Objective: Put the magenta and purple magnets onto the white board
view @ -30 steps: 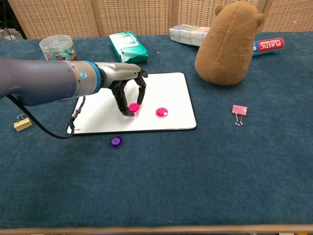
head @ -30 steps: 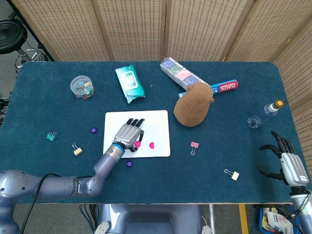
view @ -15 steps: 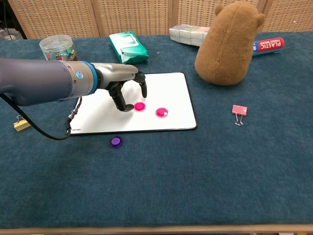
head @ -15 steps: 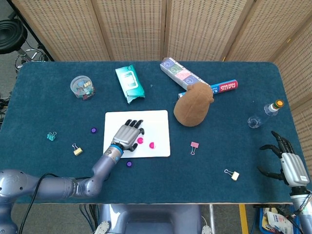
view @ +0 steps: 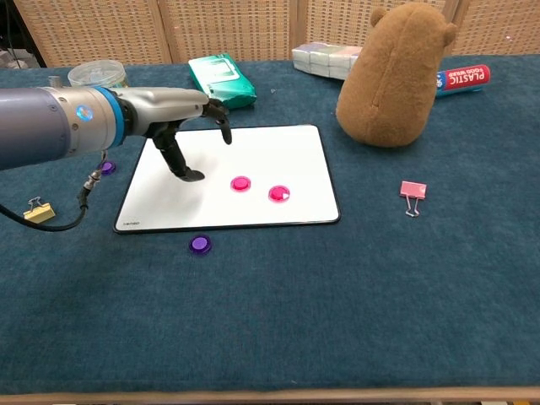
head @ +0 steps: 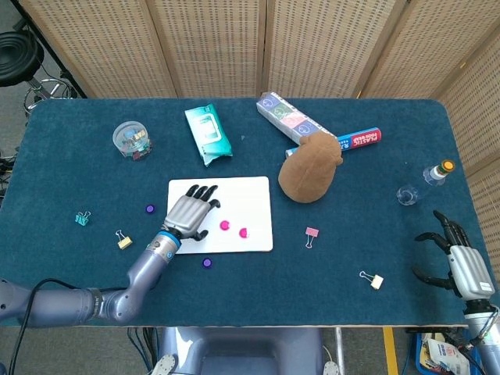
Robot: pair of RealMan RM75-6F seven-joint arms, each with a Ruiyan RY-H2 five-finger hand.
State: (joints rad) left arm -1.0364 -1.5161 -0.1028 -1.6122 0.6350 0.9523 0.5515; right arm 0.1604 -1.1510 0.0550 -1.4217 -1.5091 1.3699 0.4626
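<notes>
Two magenta magnets lie on the white board [head: 254,195] [view: 278,152]: one [head: 225,226] [view: 241,183] left of the other [head: 244,233] [view: 278,193]. One purple magnet [head: 207,262] [view: 200,244] sits on the cloth just below the board's front edge. A second purple magnet [head: 150,208] [view: 107,167] lies left of the board, partly hidden by my arm in the chest view. My left hand [head: 187,213] [view: 181,126] hovers over the board's left part, fingers spread, holding nothing. My right hand [head: 457,258] hovers open above the table's right edge.
A brown plush toy [head: 310,168] [view: 396,76] stands right of the board. A green wipes pack [head: 208,133], a clip jar [head: 131,140], boxes [head: 289,117], a tube [head: 359,138] and a bottle [head: 422,183] sit further back. Binder clips [head: 312,234] [head: 123,240] [head: 373,279] are scattered.
My left hand let go of the left magenta magnet on the board, then lifted and drew back to the left. The right hand has not moved.
</notes>
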